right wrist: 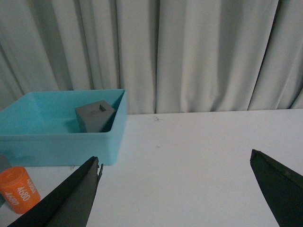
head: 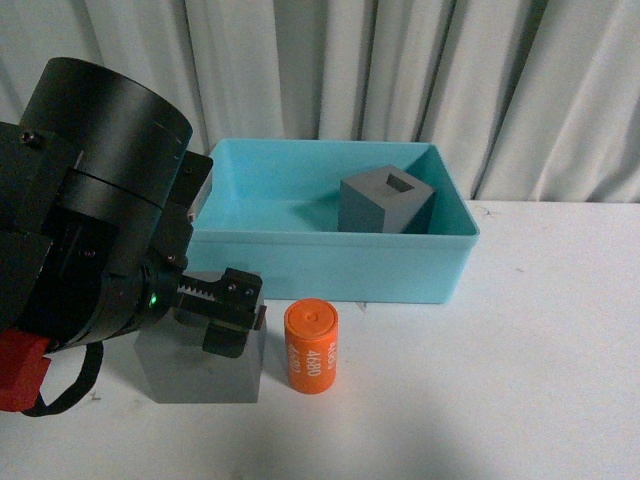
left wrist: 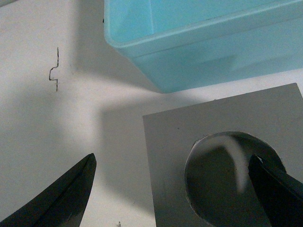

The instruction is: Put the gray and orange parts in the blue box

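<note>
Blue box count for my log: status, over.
Left gripper closing on round-recess cube; right gripper open, empty. Square-recess cube in blue box; orange cylinder on table. Nothing blocking.

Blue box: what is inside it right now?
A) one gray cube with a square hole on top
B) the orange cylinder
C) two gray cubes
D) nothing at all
A: a single gray cube with a square recess sits in the box, while the orange cylinder and the other cube stand outside it on the table.
</note>
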Robot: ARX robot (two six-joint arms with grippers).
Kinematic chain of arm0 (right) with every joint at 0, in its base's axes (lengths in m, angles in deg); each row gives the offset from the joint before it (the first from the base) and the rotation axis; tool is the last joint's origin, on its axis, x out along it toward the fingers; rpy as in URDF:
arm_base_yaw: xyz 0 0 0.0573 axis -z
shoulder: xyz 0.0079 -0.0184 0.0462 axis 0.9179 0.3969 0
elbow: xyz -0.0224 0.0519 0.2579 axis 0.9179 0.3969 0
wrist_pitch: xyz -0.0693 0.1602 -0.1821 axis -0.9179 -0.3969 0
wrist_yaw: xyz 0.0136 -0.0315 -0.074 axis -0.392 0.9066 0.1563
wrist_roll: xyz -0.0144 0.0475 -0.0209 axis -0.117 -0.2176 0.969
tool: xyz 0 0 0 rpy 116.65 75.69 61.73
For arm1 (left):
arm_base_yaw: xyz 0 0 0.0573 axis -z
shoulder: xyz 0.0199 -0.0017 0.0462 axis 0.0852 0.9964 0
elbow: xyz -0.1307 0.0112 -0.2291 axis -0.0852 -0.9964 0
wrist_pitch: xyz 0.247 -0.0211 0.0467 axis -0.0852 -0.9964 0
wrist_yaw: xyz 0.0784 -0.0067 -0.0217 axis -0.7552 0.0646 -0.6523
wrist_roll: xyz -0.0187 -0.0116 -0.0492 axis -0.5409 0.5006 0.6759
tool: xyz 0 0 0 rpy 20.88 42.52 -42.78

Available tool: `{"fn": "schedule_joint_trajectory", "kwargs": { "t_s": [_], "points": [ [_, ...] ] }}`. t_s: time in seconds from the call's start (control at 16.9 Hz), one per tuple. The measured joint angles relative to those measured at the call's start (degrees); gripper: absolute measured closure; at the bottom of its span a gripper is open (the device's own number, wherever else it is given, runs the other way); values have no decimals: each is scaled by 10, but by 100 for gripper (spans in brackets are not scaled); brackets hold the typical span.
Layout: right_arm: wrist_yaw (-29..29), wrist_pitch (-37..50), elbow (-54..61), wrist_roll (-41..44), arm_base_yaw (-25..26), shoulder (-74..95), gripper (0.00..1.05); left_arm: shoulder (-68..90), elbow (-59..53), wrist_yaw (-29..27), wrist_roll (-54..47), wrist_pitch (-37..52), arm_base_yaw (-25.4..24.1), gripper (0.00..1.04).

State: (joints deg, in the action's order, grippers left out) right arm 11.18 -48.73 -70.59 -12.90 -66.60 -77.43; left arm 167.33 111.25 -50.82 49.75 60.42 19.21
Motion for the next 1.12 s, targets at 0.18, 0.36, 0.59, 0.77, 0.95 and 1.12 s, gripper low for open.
{"fn": "schedule_joint_trajectory", "kwargs": {
  "t_s": [0.18,0.36,0.59,0.77,0.95,1.12],
  "points": [
    [0,0,0,0,0,0,6,17,17,9,16,-19,-3,24],
    [0,0,0,0,0,0,6,20,20,19,33,-37,1,55],
    [0,0,0,0,0,0,6,12,19,18,47,-56,5,84],
    [0,0,0,0,0,0,6,-9,24,35,63,-96,-4,87],
    [0,0,0,0,0,0,6,-39,51,52,65,-146,-25,88],
    [0,0,0,0,0,0,6,-111,116,61,71,-181,-49,88]
  ]
}}
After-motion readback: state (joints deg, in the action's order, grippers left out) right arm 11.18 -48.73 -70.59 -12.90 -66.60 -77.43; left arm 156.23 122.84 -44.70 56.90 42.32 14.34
